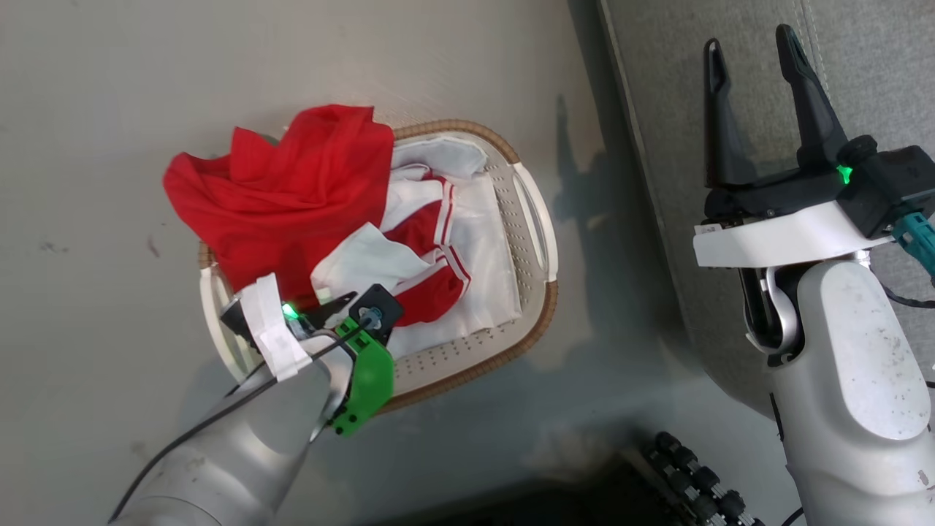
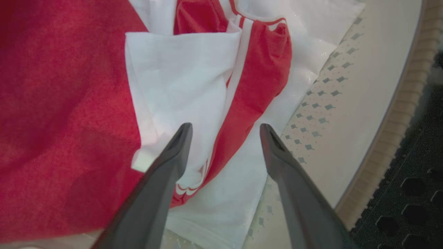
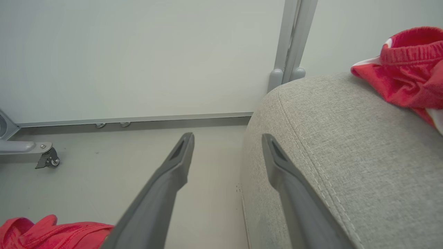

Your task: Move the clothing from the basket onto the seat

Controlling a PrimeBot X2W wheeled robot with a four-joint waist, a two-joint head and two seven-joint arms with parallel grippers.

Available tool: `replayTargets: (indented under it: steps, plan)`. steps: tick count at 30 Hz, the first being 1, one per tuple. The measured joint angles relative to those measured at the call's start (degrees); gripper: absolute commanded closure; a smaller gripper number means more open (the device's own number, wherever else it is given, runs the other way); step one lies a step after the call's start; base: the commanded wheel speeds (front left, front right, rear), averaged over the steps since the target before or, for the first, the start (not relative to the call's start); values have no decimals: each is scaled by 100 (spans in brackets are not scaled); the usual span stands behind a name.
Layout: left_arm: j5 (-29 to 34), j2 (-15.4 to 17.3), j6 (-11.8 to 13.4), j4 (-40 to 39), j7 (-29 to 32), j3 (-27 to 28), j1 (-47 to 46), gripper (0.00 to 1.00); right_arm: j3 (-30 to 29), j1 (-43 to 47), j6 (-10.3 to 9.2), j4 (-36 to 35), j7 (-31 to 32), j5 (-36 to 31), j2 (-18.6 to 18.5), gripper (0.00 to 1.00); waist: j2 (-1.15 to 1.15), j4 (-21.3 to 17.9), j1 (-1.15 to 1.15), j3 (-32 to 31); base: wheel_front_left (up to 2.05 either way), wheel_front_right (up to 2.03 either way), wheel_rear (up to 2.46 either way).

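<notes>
Hovering over the basket (image 1: pixel 537 241), we hold our left fingers (image 2: pixel 162 180) spread above the crumpled red clothing (image 1: pixel 292 190) with white stripes heaped inside; our right fingers (image 1: pixel 807 95) stand spread by the grey seat (image 1: pixel 657 88).

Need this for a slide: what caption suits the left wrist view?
Open left gripper poised over red-and-white clothing lying in the basket.

White lettering on the clothing (image 2: pixel 69 121) cannot be read.

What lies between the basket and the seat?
A bare strip of grey floor separates the basket from the seat, as the head view shows.
</notes>
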Motion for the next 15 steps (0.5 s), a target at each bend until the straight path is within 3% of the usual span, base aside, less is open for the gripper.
replayTargets:
  steps: [7, 15]
  plan:
    - [-24, 171, 14, 381, 122, -165, -332, 0, 38, -197, 0, -133, 0, 118, 0, 0, 0, -244, 0, 453, 0, 0, 0]
    - [33, 248, 254, 588, 171, -220, -510, 0, 93, -293, 0, -216, 0, 226, 2, 0, 0, -449, 0, 772, 0, 0, 0]
